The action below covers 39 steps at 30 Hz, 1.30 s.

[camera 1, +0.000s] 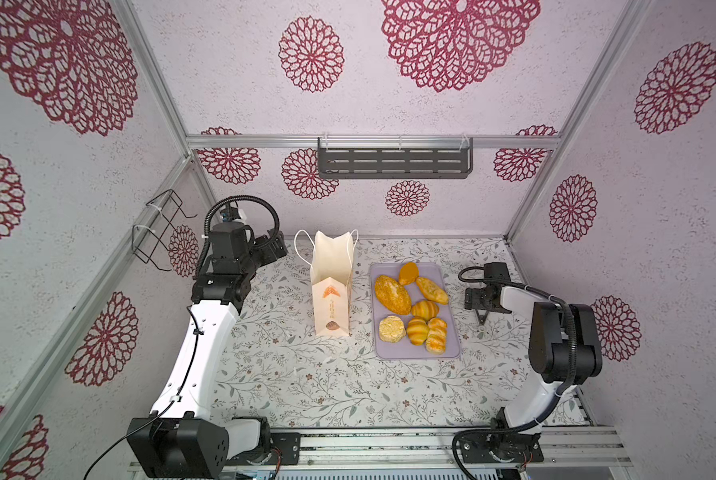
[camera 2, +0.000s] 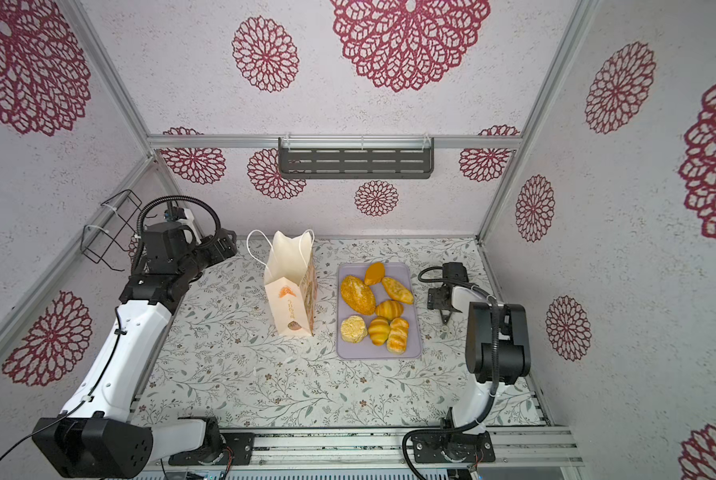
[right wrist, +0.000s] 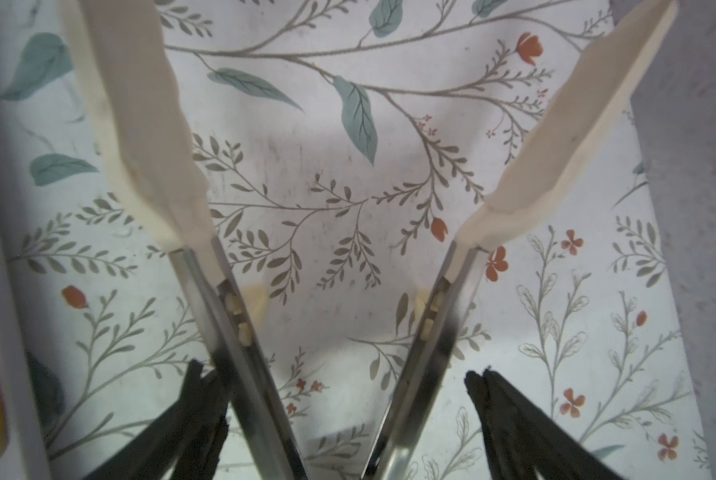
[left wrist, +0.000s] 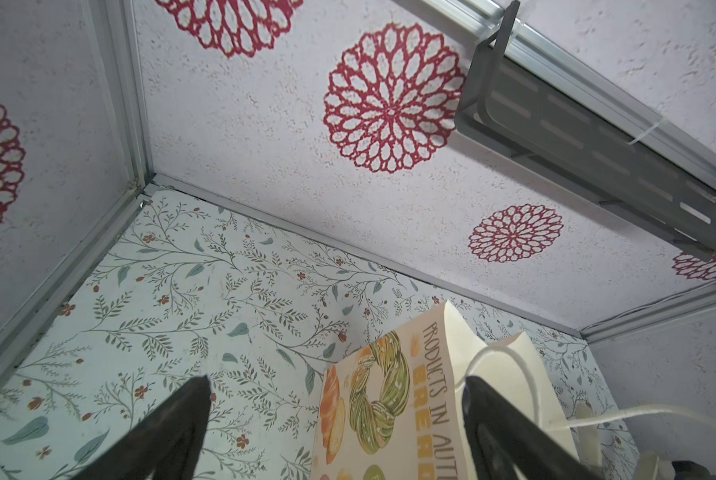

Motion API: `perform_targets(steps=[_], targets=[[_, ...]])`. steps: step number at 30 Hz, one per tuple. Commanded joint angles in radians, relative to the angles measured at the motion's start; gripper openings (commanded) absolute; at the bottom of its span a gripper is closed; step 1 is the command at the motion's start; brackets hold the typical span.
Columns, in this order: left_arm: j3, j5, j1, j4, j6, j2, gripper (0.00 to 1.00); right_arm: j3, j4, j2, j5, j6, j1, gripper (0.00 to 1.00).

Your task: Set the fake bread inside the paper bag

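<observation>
Several pieces of fake bread lie on a lilac tray (camera 1: pixel 393 352) right of centre in both top views: a large oval loaf (camera 1: pixel 391 294), a pale round bun (camera 2: pixel 353 329), ribbed rolls (camera 1: pixel 425 309) and smaller ovals (camera 1: pixel 432 290). The paper bag (camera 1: pixel 331 299) (camera 2: pixel 290 303) stands upright left of the tray, mouth open. My left gripper (camera 1: pixel 279 249) (left wrist: pixel 335 395) is open beside the bag's far left top, near a white cord handle (left wrist: pixel 514 361). My right gripper (camera 1: pixel 482 316) (right wrist: pixel 337 372) hangs open right of the tray, with spread metal tongs (right wrist: pixel 148 145) between its fingers and nothing between their cream tips.
A grey slotted shelf (camera 1: pixel 393 163) hangs on the back wall. A black wire rack (camera 1: pixel 157 228) is fixed to the left wall. Patterned walls close in the table on three sides. Aluminium rails (camera 1: pixel 389 440) carry both arm bases at the front.
</observation>
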Motion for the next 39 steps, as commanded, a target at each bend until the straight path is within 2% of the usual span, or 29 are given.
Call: perform_targets(steps=[1, 14, 23, 33, 39], targets=[[0.002, 0.016, 0.0, 0.067, 0.018, -0.024, 0.97, 0.036, -0.006, 0.011, 0.025, 0.031, -0.003, 0.94], [-0.016, 0.039, -0.001, 0.083, -0.019, -0.008, 0.97, 0.07, -0.019, 0.055, 0.066, 0.072, -0.003, 0.87], [-0.025, 0.057, -0.001, 0.096, -0.033, 0.0, 0.97, 0.08, -0.026, 0.08, 0.022, 0.147, -0.003, 0.82], [-0.025, 0.059, -0.001, 0.095, -0.034, 0.001, 0.97, 0.058, -0.009, 0.041, 0.023, 0.154, -0.003, 0.67], [-0.026, 0.058, -0.002, 0.095, -0.034, 0.002, 0.97, 0.047, -0.014, -0.042, -0.031, 0.165, -0.003, 0.65]])
